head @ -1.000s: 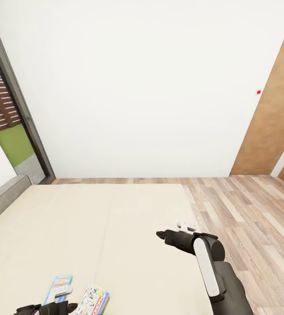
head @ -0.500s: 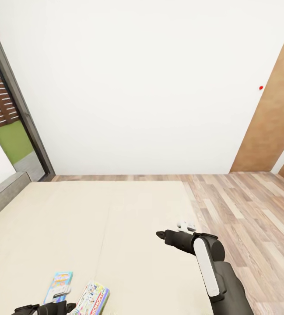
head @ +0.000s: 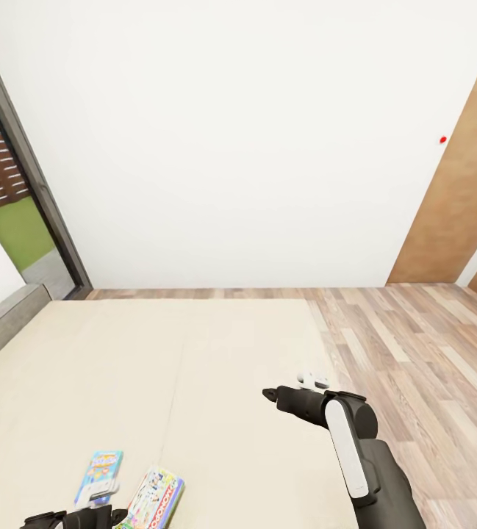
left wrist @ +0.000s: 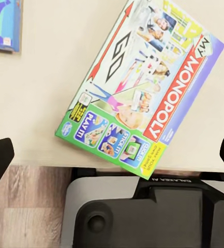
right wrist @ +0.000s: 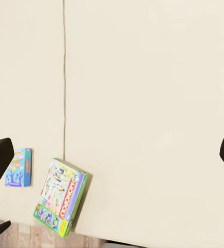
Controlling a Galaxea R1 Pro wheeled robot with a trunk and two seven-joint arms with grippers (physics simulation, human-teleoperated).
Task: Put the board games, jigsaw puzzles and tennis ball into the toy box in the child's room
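- While the robot faces the bed [head: 194, 367], two board games lie flat on its beige mattress near the near edge, at the head view's lower left.
- Monopoly box [left wrist: 143, 85]: flat rectangular carton, glossy printed lid, white field with green edge and a red "MONOPOLY" band. Long axis runs diagonally, tilted relative to the mattress edge; one green corner sits right at that edge.
- Blue box [head: 100, 474]: smaller, flat, rectangular, just beside the Monopoly box on its left, apart from it. Its long axis runs roughly away from the robot.
- Mattress: smooth, matte, with one thin straight seam running along it; grey frame at the left.
- Floor [head: 414, 345]: wood planks in mixed brown and grey tones, to the right of the bed. Plain white wall behind, dark-framed window at the left.
- Left gripper [left wrist: 112, 155]: dark fingers spread wide, tips at both margins of its wrist view, nothing between them. It hangs above the Monopoly box's near corner and the mattress edge.
- Right gripper [right wrist: 112, 155]: fingers likewise spread wide and empty, held above bare mattress well to the right of both boxes.
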